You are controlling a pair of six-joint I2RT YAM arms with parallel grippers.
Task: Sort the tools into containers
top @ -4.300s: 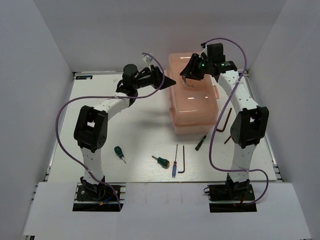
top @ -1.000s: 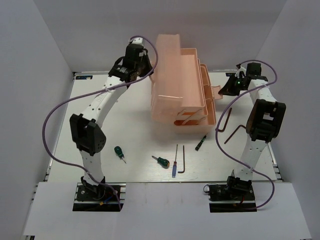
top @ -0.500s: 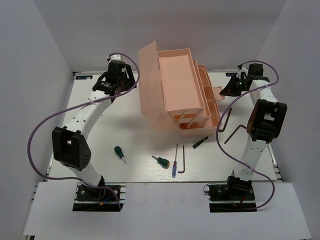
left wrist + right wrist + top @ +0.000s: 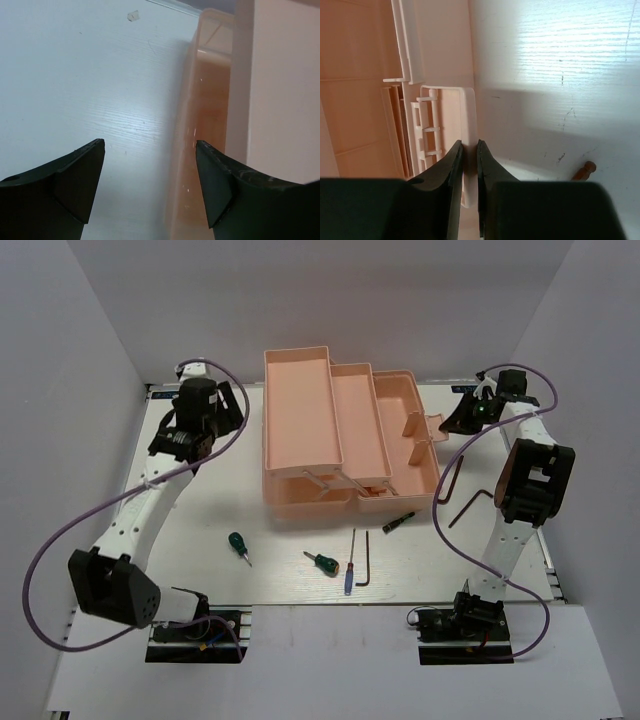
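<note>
– While the toolbox [image 4: 400, 435] sits unfolded at 12 o'clock on the table [image 4: 200, 530], trays fanned out to the left, is anything sorted yet?

– No. Every compartment that shows is bare. No tools are in.

– Where are the tools?

– All on the table, apart from the box. First green-handled screwdriver [image 4: 238, 543] is at 7 o'clock, second green-handled screwdriver [image 4: 321, 562] at 6. Blue-handled screwdriver [image 4: 349, 570] and black hex key [image 4: 366, 560] lie side by side just right of that. Black-and-green screwdriver [image 4: 398, 521] is at 5, near the box's front edge. Two darker L-shaped keys are at 3 o'clock by the right arm: far hex key [image 4: 456, 478] and near hex key [image 4: 470, 505].

– Left gripper?

– Left gripper [image 4: 150, 150] is at 10 o'clock, jaws spread wide with nothing between them. Its camera shows only bare table and the box's left wall.

– Right?

– Right gripper [image 4: 470, 145] is at 2 o'clock, fingers pinched onto the thin edge of the side latch [image 4: 469, 120] at the box's right end. It grips the box, not a tool.

– Stage?

– Opening looks done, sorting not begun. I count seven tools left to place. The left arm is free, so the 7 o'clock screwdriver is probably its first pick. The right has to release the latch before it can go for the keys at 3.
</note>
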